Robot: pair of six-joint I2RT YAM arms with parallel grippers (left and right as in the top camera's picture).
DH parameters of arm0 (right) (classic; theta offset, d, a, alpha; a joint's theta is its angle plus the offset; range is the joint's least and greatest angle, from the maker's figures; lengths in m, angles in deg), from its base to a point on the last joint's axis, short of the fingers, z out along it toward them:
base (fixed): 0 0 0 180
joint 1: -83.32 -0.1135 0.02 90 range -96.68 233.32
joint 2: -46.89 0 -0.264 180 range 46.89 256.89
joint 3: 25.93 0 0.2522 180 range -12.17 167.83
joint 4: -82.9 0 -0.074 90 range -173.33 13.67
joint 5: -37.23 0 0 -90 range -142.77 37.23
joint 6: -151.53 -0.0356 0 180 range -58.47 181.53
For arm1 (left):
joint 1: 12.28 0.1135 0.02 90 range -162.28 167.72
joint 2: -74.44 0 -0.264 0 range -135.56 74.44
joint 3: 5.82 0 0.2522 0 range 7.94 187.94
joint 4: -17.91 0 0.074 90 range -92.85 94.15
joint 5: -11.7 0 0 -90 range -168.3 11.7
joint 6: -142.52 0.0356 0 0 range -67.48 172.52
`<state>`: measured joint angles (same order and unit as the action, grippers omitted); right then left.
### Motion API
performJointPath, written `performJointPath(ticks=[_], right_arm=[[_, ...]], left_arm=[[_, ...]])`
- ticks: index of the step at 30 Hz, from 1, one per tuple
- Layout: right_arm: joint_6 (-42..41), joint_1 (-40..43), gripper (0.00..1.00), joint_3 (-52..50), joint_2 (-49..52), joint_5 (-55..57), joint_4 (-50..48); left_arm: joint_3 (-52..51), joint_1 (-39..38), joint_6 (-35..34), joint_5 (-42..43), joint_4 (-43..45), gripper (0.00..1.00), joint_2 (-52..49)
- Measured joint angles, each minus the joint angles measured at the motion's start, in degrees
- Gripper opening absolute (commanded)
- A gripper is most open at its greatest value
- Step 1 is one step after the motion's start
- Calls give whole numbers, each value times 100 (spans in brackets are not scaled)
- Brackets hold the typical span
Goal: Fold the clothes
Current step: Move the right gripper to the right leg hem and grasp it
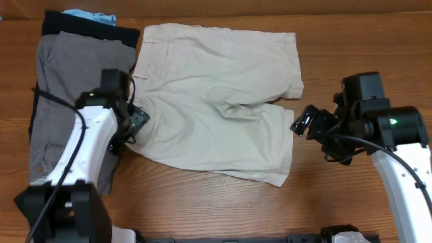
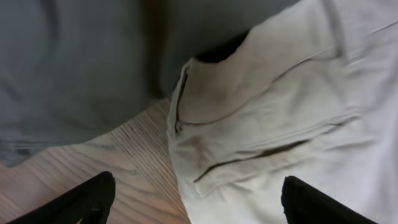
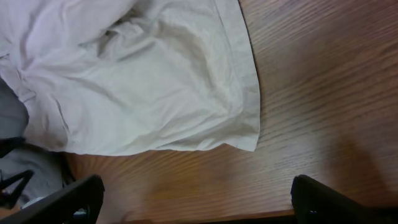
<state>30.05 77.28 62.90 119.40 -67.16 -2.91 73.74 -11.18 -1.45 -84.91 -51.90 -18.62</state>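
Tabletop [image 1: 202, 206]: brown wood grain. Khaki shorts [image 1: 216, 94]: spread flat at centre, waistband toward my left. Grey shorts [image 1: 67, 74]: at the left, touching the waistband, atop a black garment [image 1: 88, 28]; a light-blue garment [image 1: 91, 15] peeks out behind. My left pincer [image 1: 138, 120]: low over the waistband's near corner, fingers apart. My right pincer [image 1: 302, 124]: fingers apart, just beside the nearer leg hem.
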Motion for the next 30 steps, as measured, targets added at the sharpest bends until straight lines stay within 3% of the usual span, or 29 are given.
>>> performJointPath(ticks=[2, 7, 11, 15, 23, 30], right_arm=[[20, 0, 99, -101, 2, -39, -107], [68, -7, 96, -411, 0, -70, -341], [81, -98, 90, -824, 0, -109, -527], [66, -345, 87, -1283, 0, -232, -791], [-345, -1102, 85, -1814, 2, -256, -1224], [-1097, -2013, 80, -2428, 2, -22, -1849]], left_arm=[[-85, 0, -35, 15, 46, 80, -170], [-149, 4, -289, -243, 105, 85, -612], [-330, 11, -634, -352, 232, 83, -925], [-385, 11, -811, -372, 516, 65, -1161], [-378, 0, -979, -166, 1062, 6, -1228], [-376, 0, -955, -125, 1128, 4, -1235]])
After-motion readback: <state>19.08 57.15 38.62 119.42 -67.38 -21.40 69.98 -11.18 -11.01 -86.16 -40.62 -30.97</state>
